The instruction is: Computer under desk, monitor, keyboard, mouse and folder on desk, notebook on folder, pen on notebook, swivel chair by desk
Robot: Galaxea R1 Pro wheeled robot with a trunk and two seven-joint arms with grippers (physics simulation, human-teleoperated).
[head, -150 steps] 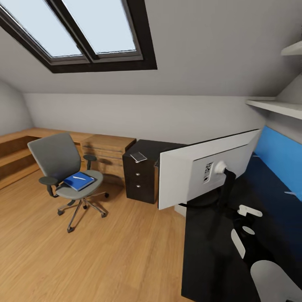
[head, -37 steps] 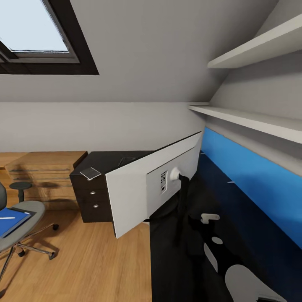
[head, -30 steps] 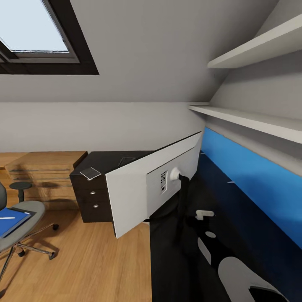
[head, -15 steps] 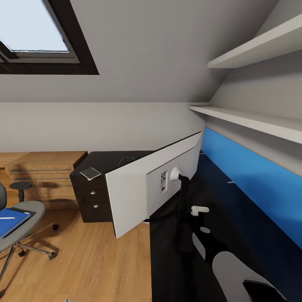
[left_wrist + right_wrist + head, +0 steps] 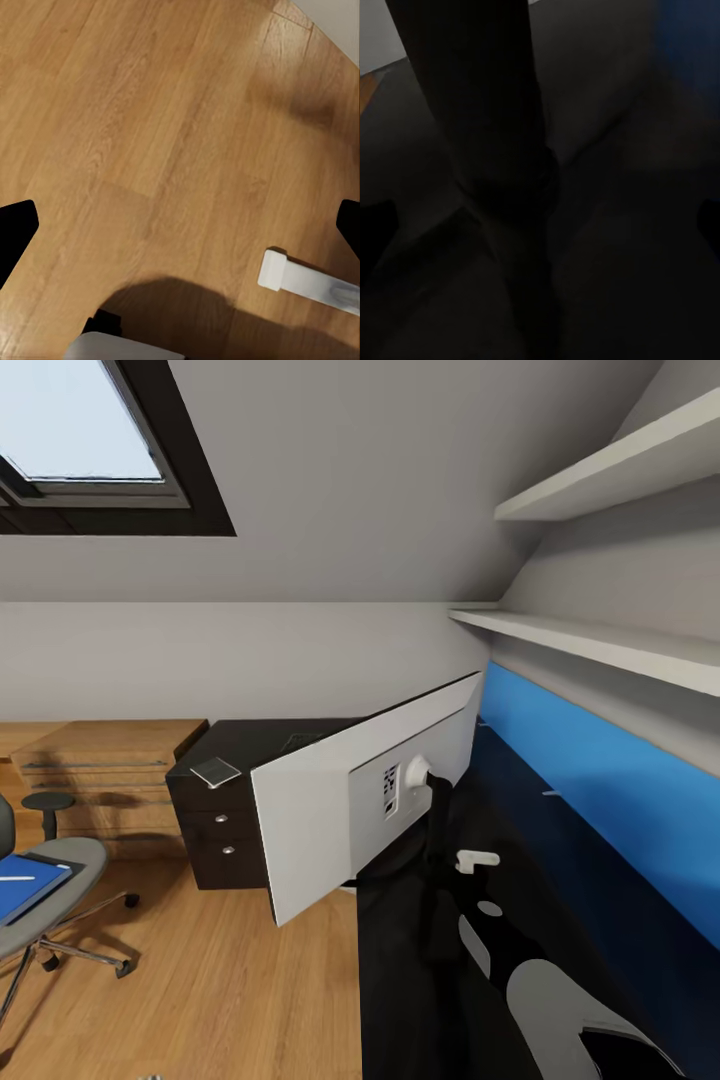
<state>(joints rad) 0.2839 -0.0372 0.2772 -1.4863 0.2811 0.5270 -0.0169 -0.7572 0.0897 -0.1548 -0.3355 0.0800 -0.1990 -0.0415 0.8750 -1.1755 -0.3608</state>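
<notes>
The monitor [image 5: 330, 810] stands on the black desk [image 5: 410, 990] with its pale back toward me. Its black stand [image 5: 487, 112] rises between the wide-apart fingertips of my right gripper [image 5: 540, 217], which is open. My right arm [image 5: 560, 1000] reaches over the desk toward that stand. At the left edge the swivel chair [image 5: 70, 860] carries the blue notebook [image 5: 25, 890] with the pen [image 5: 15, 878] on it. A thin dark edge under the notebook may be the folder. My left gripper [image 5: 180, 225] hangs open over the wood floor. Computer, keyboard and mouse are out of view.
The desk's dark drawer unit [image 5: 215, 835] has a small flat pale thing [image 5: 215, 771] on top. A light wooden dresser [image 5: 110, 770] stands left of it. White shelves [image 5: 600, 650] and a blue wall panel [image 5: 620, 800] run along the right. A white bar [image 5: 307, 279] lies low over the floor.
Since five seconds ago the camera has turned right, putting the chair at the left edge. In the last second my right arm stayed almost still. The monitor has stayed put.
</notes>
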